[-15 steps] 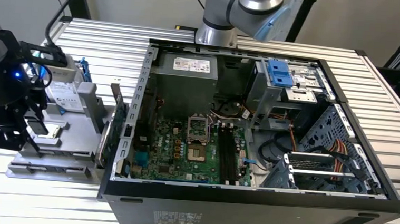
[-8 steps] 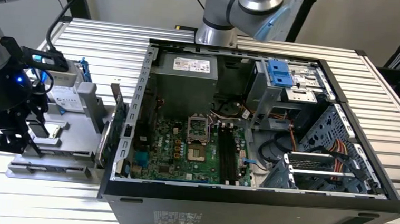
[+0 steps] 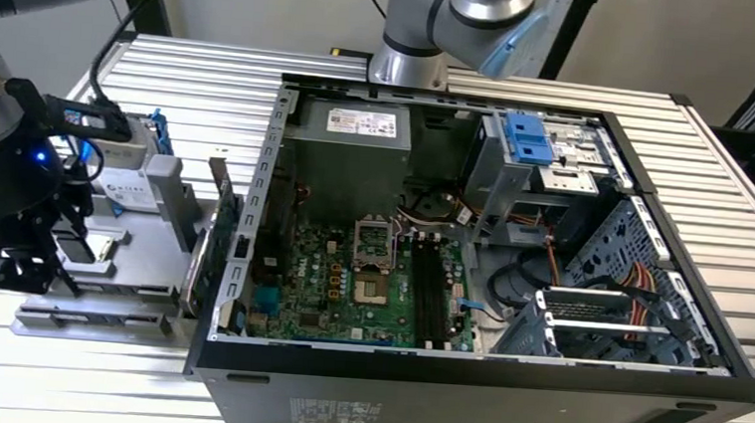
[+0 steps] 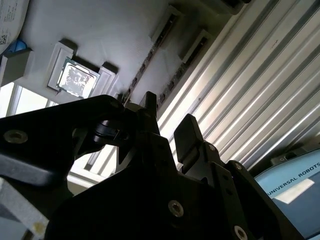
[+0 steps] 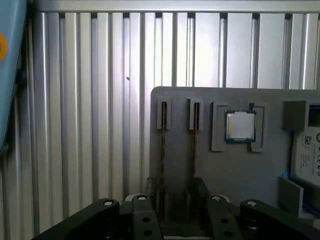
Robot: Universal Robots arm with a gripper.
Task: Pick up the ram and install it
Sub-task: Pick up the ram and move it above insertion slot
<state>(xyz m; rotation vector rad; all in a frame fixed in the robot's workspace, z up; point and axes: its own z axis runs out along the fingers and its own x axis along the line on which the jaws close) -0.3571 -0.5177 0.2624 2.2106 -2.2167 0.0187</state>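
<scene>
The ram [image 5: 163, 150] stands on edge in a narrow slot of the grey parts tray [image 5: 180, 105], and a second stick [image 5: 195, 150] sits in the slot beside it. In the second wrist view the ram [image 4: 145, 70] is a thin dark line running toward the fingers. My gripper [image 5: 175, 192] hangs just over the near end of these slots, open, its black fingers [image 5: 149, 187] apart with nothing clamped between them. In the exterior view my gripper [image 3: 28, 267] is low over the tray [image 3: 150, 226] at that view's left, beside the open computer case [image 3: 482, 239].
A processor chip [image 5: 240, 125] lies in a tray pocket beside the slots, with a hard drive [image 5: 306, 150] further along. A green card [image 3: 221, 230] stands upright between tray and case. The motherboard [image 3: 360, 280] lies inside the case. A second arm's base [image 3: 424, 35] stands behind it.
</scene>
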